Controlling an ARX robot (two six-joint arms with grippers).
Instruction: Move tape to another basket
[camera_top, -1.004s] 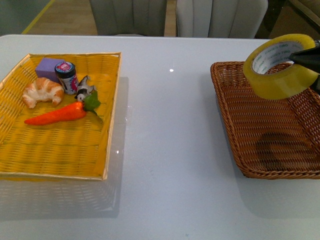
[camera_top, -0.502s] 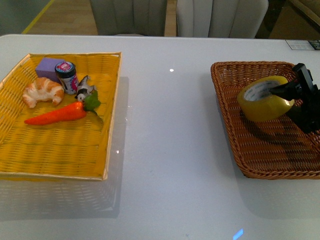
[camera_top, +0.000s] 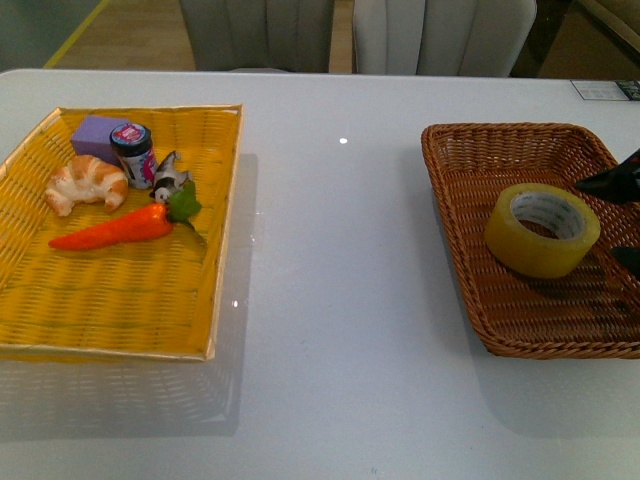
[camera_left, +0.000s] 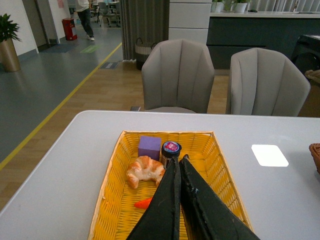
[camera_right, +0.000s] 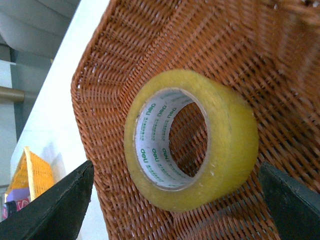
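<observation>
The tape (camera_top: 542, 229), a yellowish roll with a white core printed in green, lies flat in the dark brown wicker basket (camera_top: 470, 150) at the table's right. In the right wrist view the tape (camera_right: 220, 150) rests on the basket weave (camera_right: 150, 55). My right gripper (camera_right: 175, 200) is open, its black fingers (camera_right: 55, 205) apart on either side of the roll without touching it; only its fingertips (camera_top: 612, 182) show at the front view's right edge. My left gripper (camera_left: 178, 161) is shut and empty, held back on the near side of the yellow basket.
A bright yellow woven basket (camera_top: 225, 200) at the left holds a croissant (camera_top: 86, 183), a purple block (camera_top: 96, 133), a small jar (camera_top: 133, 152), a carrot (camera_top: 115, 227) and a small figure (camera_top: 169, 176). Grey chairs (camera_top: 440, 35) stand behind the white table (camera_top: 340, 300).
The tape has come down from the air into the brown basket and been let go. My right gripper has opened and drawn back to the right.
</observation>
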